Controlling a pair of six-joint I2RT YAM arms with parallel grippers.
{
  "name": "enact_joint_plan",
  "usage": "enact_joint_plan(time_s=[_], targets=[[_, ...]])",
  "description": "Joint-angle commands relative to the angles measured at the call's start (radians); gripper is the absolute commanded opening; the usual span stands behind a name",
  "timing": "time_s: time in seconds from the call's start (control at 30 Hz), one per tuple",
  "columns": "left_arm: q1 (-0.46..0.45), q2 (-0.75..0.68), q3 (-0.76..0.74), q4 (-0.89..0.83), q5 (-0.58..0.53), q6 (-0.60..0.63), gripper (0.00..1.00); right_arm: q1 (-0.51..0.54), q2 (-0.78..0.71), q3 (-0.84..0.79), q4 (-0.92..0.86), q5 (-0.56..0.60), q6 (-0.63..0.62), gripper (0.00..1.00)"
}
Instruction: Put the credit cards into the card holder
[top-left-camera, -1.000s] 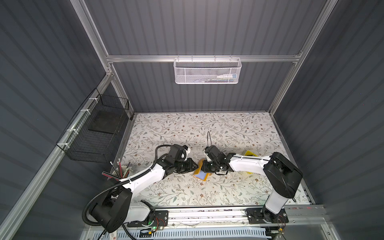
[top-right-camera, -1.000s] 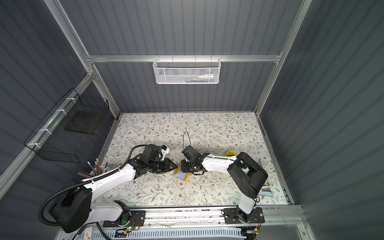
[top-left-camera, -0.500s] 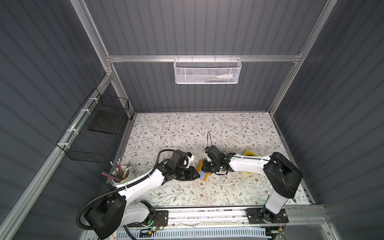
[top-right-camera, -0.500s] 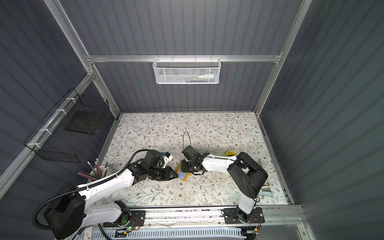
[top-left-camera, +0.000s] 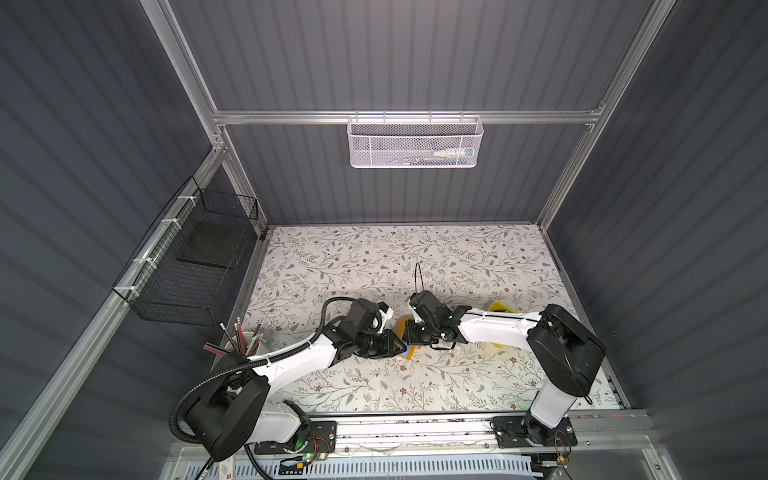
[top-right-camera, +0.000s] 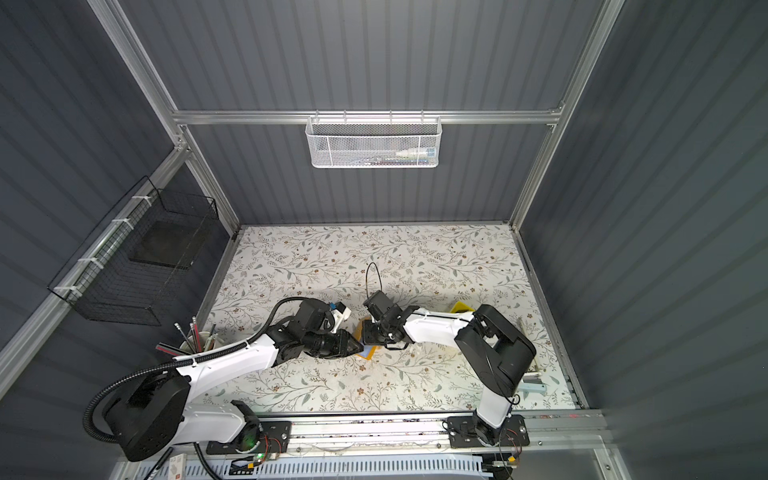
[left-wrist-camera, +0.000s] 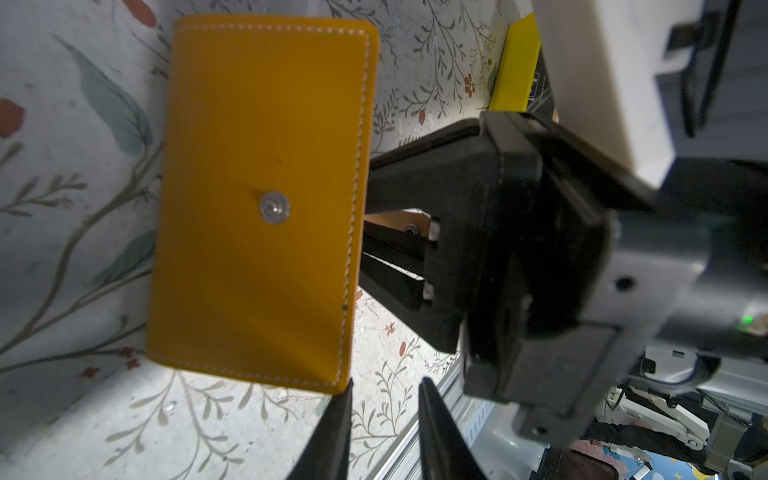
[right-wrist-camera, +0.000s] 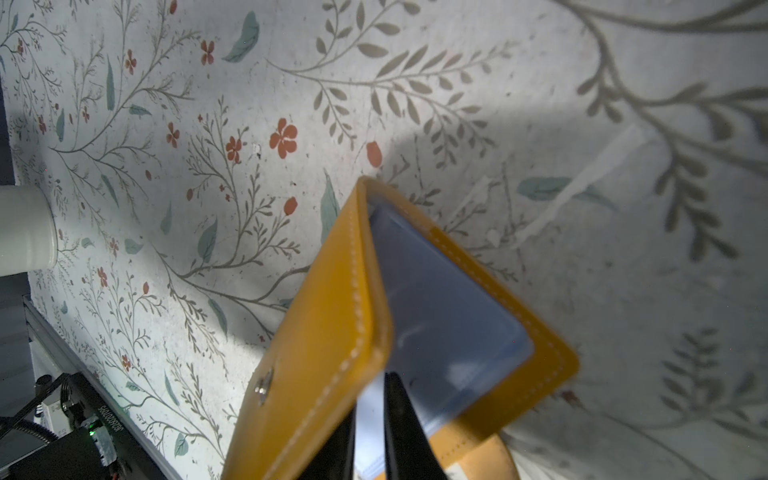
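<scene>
Flowered tabletop (top-left-camera: 374, 266) mid-scene: right gripper (right-wrist-camera: 372, 399) pinches a bluish sleeve page (right-wrist-camera: 436, 316), propping the orange card holder (left-wrist-camera: 257, 199) half open, left gripper (left-wrist-camera: 385, 382) hovers empty, jaws parted, at its corner; opening underway, fetching a card looks next.

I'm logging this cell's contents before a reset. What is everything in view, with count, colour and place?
table: one, white floral print, floor of the cell.
card holder: one, mustard with bluish pages, table middle, partly open between the grippers.
tray: one, bright yellow, table's right side.
pencil cup: one, white, table's left edge.
mesh basket: one, white, hung on the back rail.
wire basket: one, black, on the left wall.
left gripper: one, black, open, tips by the holder's corner.
right gripper: one, black, shut on the card holder.
</scene>
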Motion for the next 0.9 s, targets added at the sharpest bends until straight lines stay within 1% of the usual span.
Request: enact_joint_plan(time_s=[0.0, 0.27, 0.5, 0.57, 0.87], targets=[[-0.007, -0.004, -0.004, 0.008, -0.034, -0.012, 0.29, 0.004, -0.024, -0.003, 0.013, -0.007, 0.005, 0.17], [-0.006, -0.023, 0.017, -0.027, -0.120, -0.007, 0.29, 0.005, -0.006, -0.023, -0.004, 0.011, 0.013, 0.15], [-0.007, 0.003, 0.044, -0.028, -0.153, 0.005, 0.29, 0.004, 0.012, -0.035, -0.037, 0.043, 0.012, 0.14], [-0.005, 0.007, 0.056, -0.036, -0.197, 0.012, 0.29, 0.004, 0.013, -0.040, -0.044, 0.052, 0.011, 0.14], [-0.004, 0.063, 0.134, -0.087, -0.282, 0.043, 0.29, 0.004, 0.017, -0.056, -0.065, 0.081, 0.003, 0.13]])
